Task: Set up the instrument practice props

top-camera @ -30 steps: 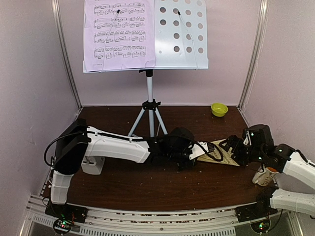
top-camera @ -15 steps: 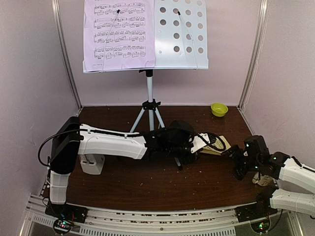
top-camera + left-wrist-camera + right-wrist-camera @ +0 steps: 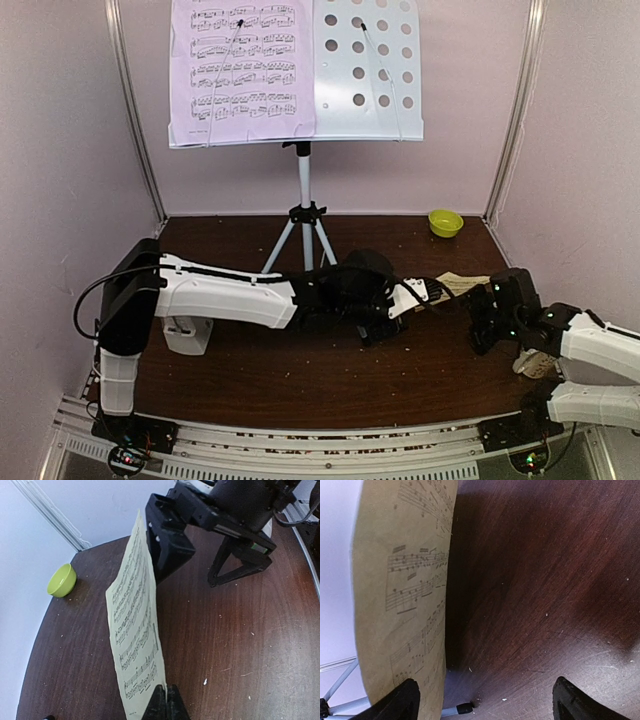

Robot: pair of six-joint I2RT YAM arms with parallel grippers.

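Note:
The grey perforated music-stand desk (image 3: pixel 370 70) stands on its silver tripod (image 3: pixel 304 215) at the back, with the lilac page (image 3: pixel 240 70) on its left half. My left gripper (image 3: pixel 412 294) is shut on the near edge of the pale yellow page (image 3: pixel 458 284) and holds it on edge above the table; the left wrist view shows the page (image 3: pixel 134 625) clamped in the shut fingers (image 3: pixel 166 702). My right gripper (image 3: pixel 484 316) is open and empty just right of the page. In the right wrist view the page (image 3: pixel 400 590) stands by the left fingertip (image 3: pixel 405 700). A light grey metronome (image 3: pixel 187 335) sits under the left arm.
A small green bowl (image 3: pixel 445 222) sits at the back right corner, also in the left wrist view (image 3: pixel 62 580). A mug (image 3: pixel 535 363) is mostly hidden behind my right arm. A tripod foot (image 3: pixel 457 710) rests near the left gripper. Walls close in on both sides.
My right gripper let go of the yellow page, pulled back, then came a little closer again. My left gripper lifted the page off the table and turned it on edge.

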